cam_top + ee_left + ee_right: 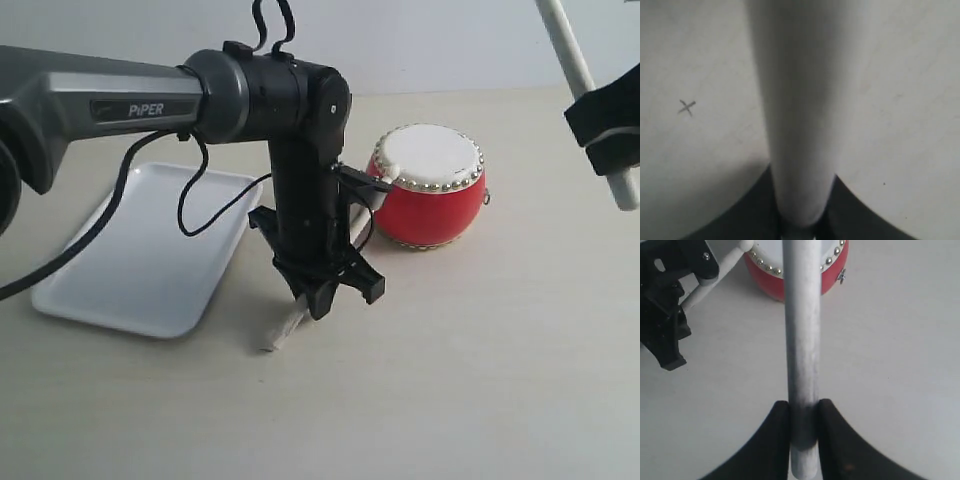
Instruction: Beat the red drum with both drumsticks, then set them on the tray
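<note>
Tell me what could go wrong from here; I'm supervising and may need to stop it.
The left drumstick, shut in the left gripper, has its lower end at or near the table; dipping lower could jam it or slide it through the grip.
Its tip lies close beside the red drum; a swing might shove the drum sideways.
The right gripper holds the right drumstick near its end; a strike may pivot it.

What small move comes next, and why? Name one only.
Likely lower the right hand so the right drumstick strikes the top of the red drum. That stick is held high, off the drum, while the left drumstick, gripped by the left hand, has its tip down by the rim.
</note>
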{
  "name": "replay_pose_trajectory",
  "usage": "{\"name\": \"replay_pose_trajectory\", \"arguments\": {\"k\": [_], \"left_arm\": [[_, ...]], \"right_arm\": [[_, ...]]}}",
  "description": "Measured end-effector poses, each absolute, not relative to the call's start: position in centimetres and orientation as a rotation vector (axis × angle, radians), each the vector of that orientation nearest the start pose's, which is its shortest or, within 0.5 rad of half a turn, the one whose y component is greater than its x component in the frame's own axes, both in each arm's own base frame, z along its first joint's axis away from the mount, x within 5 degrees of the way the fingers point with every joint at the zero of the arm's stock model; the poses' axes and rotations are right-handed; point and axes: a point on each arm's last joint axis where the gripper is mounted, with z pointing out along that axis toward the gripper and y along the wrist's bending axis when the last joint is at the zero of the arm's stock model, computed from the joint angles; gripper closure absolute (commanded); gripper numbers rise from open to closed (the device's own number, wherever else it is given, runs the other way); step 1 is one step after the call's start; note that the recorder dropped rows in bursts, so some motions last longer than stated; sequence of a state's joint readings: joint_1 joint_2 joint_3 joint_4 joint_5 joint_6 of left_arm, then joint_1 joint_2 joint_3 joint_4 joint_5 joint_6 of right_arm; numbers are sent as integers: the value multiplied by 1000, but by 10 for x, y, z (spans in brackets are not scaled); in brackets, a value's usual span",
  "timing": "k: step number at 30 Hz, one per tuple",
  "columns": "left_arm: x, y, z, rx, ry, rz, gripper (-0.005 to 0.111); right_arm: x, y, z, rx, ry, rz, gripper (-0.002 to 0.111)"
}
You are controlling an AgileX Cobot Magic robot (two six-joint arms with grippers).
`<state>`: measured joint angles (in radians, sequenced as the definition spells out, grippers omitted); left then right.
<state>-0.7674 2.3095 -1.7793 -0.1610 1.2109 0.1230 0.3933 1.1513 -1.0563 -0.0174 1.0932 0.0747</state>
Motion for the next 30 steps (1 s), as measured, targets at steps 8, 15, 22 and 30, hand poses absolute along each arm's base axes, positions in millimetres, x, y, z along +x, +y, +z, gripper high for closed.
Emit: {"name": "replay_pose_trajectory", "arguments": {"k": [8,15,22,30], "left_arm": [[309,-317,181,1279,2878,-243,107],[299,-307,254,1227,2714,-316,107],[306,-315,237,1218,2708,-333,107],[312,-331,129,1333,2946,-347,107]], "right_arm": [[221,99,249,-473,2860,191,108],[247,111,178,-521,3072,144,108],[241,105,235,-493,2936,143,108],[188,78,329,-355,2612,178,108]]}}
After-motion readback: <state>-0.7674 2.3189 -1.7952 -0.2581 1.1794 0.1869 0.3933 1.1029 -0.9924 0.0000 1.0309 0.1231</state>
